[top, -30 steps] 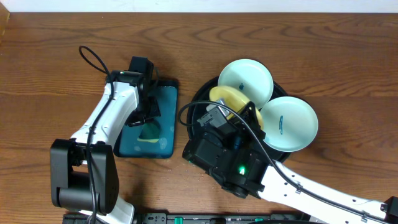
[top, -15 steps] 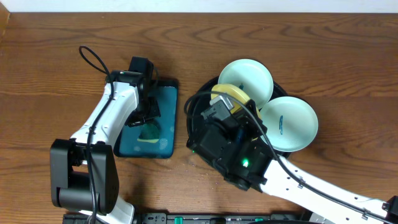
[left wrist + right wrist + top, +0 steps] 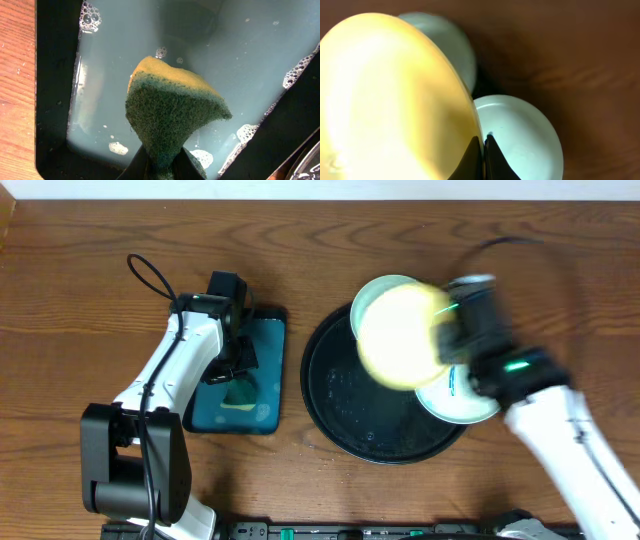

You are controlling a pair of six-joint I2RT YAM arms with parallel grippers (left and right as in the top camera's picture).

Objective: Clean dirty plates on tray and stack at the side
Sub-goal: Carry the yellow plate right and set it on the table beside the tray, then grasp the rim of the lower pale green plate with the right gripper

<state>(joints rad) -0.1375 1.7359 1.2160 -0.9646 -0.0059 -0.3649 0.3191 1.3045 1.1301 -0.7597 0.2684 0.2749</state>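
My right gripper (image 3: pixel 440 340) is shut on the rim of the pale yellow plate (image 3: pixel 398 335) and holds it tilted and lifted above the round black tray (image 3: pixel 345 405); the arm is blurred by motion. In the right wrist view the yellow plate (image 3: pixel 390 95) fills the left, my fingers (image 3: pixel 483 145) pinching its edge. Two mint-aqua plates lie under it, one at the tray's far edge (image 3: pixel 370 295) and one at its right (image 3: pixel 470 405), also in the right wrist view (image 3: pixel 520 135). My left gripper (image 3: pixel 162 162) is shut on a yellow-green sponge (image 3: pixel 172 107).
A rectangular teal tray (image 3: pixel 265 375) with soapy water (image 3: pixel 250 65) stands left of the black tray; the left arm hangs over it. Bare wooden table surrounds both trays, with a black cable loop (image 3: pixel 148 275) at the far left.
My right arm has swung from the tray's near left side to the right side, carrying the yellow plate with it. The left arm has not moved.
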